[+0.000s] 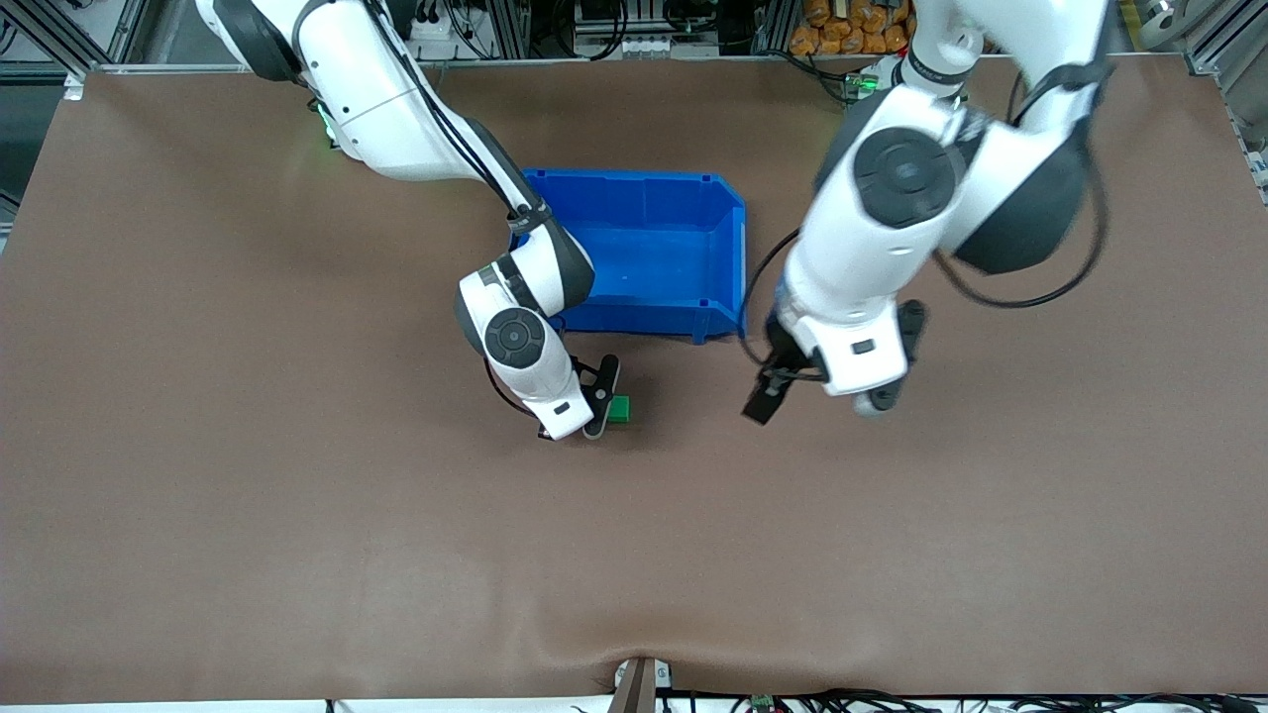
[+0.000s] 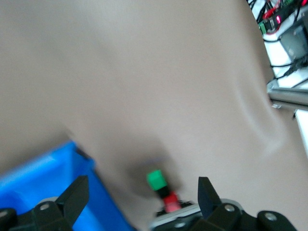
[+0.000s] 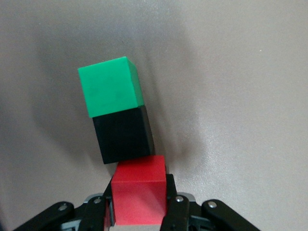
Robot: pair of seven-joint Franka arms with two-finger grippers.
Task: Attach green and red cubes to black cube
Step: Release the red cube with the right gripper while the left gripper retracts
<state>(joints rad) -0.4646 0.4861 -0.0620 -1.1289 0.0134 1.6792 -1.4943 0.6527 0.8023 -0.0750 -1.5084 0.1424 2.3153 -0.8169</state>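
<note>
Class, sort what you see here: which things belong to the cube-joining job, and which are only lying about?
Part of the job:
- green cube
- black cube, joined to the green cube
- red cube, held in the right gripper
- left gripper, open, over bare table

Lying about:
- blue bin
- brown table mat

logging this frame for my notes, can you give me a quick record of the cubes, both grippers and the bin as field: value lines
cube chain: green cube, black cube and red cube joined in a row, black in the middle
chain location: over the table, nearer the front camera than the blue bin
right gripper: shut on the red cube
left gripper: open, holding nothing, above the table toward the left arm's end of the bin
blue bin: nothing visible inside
</note>
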